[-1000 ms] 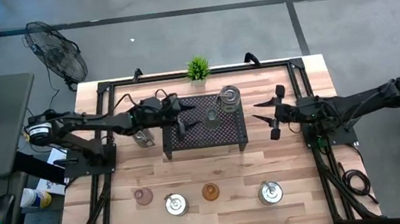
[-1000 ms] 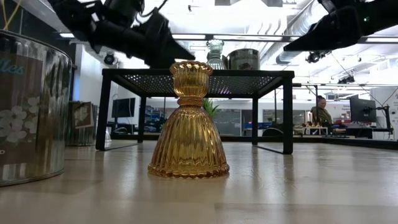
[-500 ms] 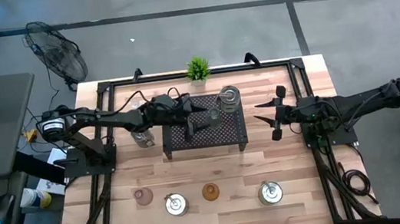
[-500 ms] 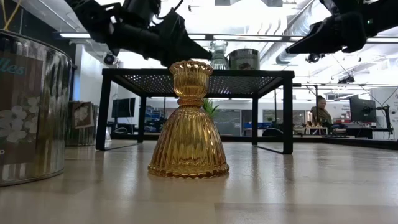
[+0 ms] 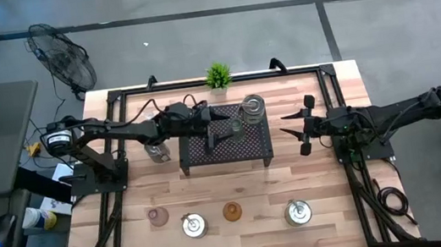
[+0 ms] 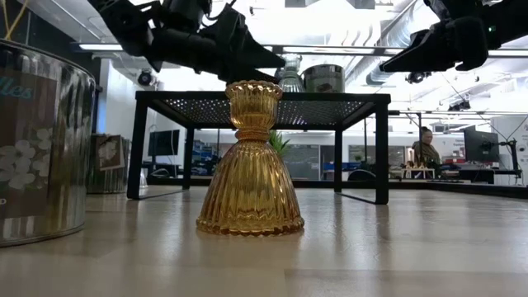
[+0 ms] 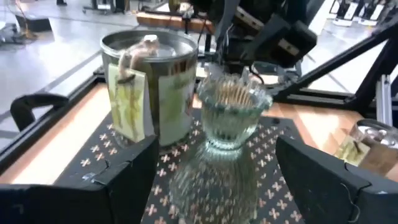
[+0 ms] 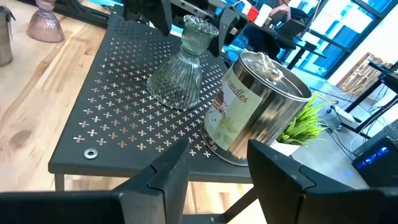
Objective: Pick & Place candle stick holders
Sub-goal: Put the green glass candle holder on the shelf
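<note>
Left gripper (image 7: pixel 217 180) spread wide around the clear glass holder (image 7: pixel 231 115) on the rack (image 8: pixel 118 124).
An off-centre closing could tip the holder against the tin (image 7: pixel 152 81); right gripper (image 5: pixel 300 130) part-open, empty.

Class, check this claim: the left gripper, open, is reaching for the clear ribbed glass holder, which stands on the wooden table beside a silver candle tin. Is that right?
Not quite. The clear ribbed glass holder stands on the black perforated rack, not on the wooden table; the right wrist view shows it. The rest holds: the left gripper is open around it, and the silver candle tin stands beside it.
</note>
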`<state>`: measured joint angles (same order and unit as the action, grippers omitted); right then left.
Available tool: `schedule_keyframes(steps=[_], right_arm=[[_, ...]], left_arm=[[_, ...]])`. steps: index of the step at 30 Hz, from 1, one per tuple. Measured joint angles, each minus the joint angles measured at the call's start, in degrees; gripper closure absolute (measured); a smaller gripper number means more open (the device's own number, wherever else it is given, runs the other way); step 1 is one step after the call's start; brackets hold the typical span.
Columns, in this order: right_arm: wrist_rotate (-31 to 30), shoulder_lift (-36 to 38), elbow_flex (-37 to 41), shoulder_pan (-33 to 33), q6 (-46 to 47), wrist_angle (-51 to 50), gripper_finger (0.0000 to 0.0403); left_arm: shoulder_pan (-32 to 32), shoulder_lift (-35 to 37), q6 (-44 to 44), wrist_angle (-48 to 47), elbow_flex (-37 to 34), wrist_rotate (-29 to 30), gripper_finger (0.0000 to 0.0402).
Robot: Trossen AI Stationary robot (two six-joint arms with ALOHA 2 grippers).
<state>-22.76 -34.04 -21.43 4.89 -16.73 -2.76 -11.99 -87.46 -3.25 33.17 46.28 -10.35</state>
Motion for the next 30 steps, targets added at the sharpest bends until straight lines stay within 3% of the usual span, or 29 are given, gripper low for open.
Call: schedule_keyframes(steps=[30], right_arm=[[-0.2,0.0,0.0,0.0,-0.3,0.1,0.0249]], left_arm=[[0.1,-4.6,-0.1,7.5,1.0,0.0,0.0083]])
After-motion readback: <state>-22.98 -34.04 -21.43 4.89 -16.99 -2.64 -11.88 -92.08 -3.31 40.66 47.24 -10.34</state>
